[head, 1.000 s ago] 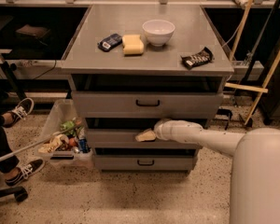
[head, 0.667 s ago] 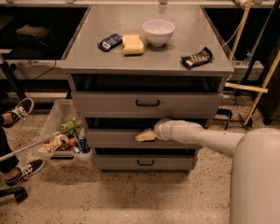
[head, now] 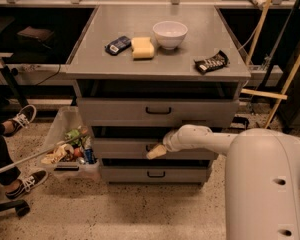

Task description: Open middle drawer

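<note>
The middle drawer (head: 120, 147) is the grey front between the top drawer (head: 158, 111) and the bottom drawer (head: 155, 173) of the grey cabinet. It stands slightly out from the cabinet. My gripper (head: 155, 151) sits at its small black handle, covering most of it. My white arm reaches in from the right.
On the cabinet top (head: 90, 59) lie a dark packet (head: 118, 45), a yellow sponge (head: 142, 48), a white bowl (head: 170, 34) and a black snack bag (head: 210, 62). A clear bin of trash (head: 70, 146) stands left of the drawers. A person's shoes (head: 21, 120) are at the far left.
The view of the cabinet has not moved. The gripper stays at the middle drawer's handle, and the drawer front looks much as before.
</note>
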